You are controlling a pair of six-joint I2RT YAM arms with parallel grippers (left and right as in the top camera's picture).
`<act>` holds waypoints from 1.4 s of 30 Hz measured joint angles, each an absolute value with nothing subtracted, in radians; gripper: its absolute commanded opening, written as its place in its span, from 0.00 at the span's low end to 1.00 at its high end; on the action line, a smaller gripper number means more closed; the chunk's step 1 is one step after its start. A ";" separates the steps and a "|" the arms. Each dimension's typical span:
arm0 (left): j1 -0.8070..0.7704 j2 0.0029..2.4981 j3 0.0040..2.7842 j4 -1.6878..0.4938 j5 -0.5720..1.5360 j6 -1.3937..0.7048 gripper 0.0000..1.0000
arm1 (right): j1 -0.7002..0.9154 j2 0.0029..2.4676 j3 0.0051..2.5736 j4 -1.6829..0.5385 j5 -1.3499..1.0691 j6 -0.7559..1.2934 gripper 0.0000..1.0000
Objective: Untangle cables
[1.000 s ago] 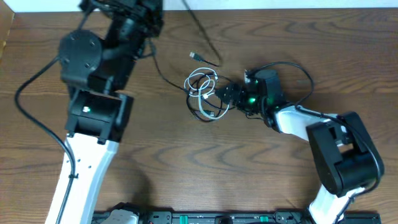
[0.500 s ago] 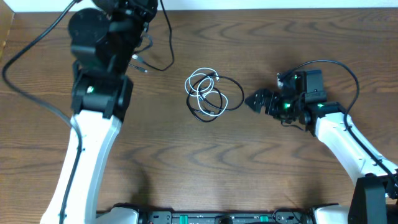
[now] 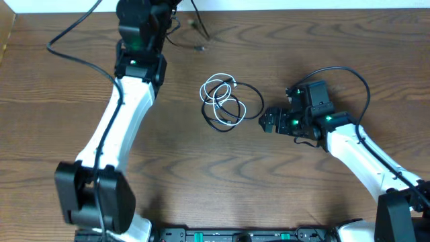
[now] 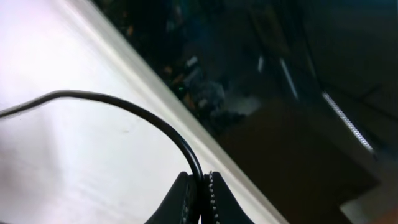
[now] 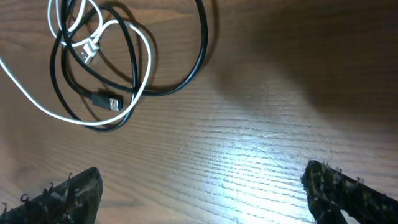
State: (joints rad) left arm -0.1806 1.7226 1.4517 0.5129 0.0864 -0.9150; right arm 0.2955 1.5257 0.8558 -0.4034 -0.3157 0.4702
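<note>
1. Overhead. I count 3 cables (2 black, 1 white) and 2 arms. The left arm (image 3: 138, 60) reaches to the 12 o'clock edge of the table (image 3: 67, 134). The held black cable (image 3: 199, 23) dangles there, well apart from the pile. The white cable (image 3: 216, 94) and the second black cable (image 3: 259, 97) lie looped together at centre. The right gripper (image 3: 267, 121) sits at 3 o'clock of the pile, near it but not touching.
2. Left wrist. The left gripper (image 4: 200, 186) has its jaws closed tight on the held black cable (image 4: 155, 121), which arcs off toward 9 o'clock. The background is half bright white, half dark and blurred, so I can't tell what is there.
3. Right wrist. The right gripper (image 5: 202, 193) has its jaws spread wide with nothing between them. The pile sits at 11 o'clock, with the white cable (image 5: 146, 68) crossing the second black cable (image 5: 202, 50). 2 plugs show: a black plug (image 5: 109, 101) and a white plug (image 5: 90, 53).
4. Risks:
   - The thin strand is pinched only at the fingertips, so a jerk could let it slip free and drop past the far edge.
   - The right jaws could close on both crossed strands at once and drag the whole pile.
   - Pulling one loop sideways could tighten the crossing.
</note>
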 measured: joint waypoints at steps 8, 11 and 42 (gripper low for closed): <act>-0.074 1.815 1.460 0.398 0.064 -0.744 0.08 | 0.314 1.527 0.767 -0.300 -0.299 0.493 0.99; -0.019 1.842 1.465 0.316 0.058 -0.623 0.08 | 0.314 1.527 0.737 -0.258 -0.297 0.514 0.99; 0.479 2.029 1.491 -0.030 -0.160 0.135 0.88 | 0.314 1.529 0.704 -0.308 -0.295 0.546 0.99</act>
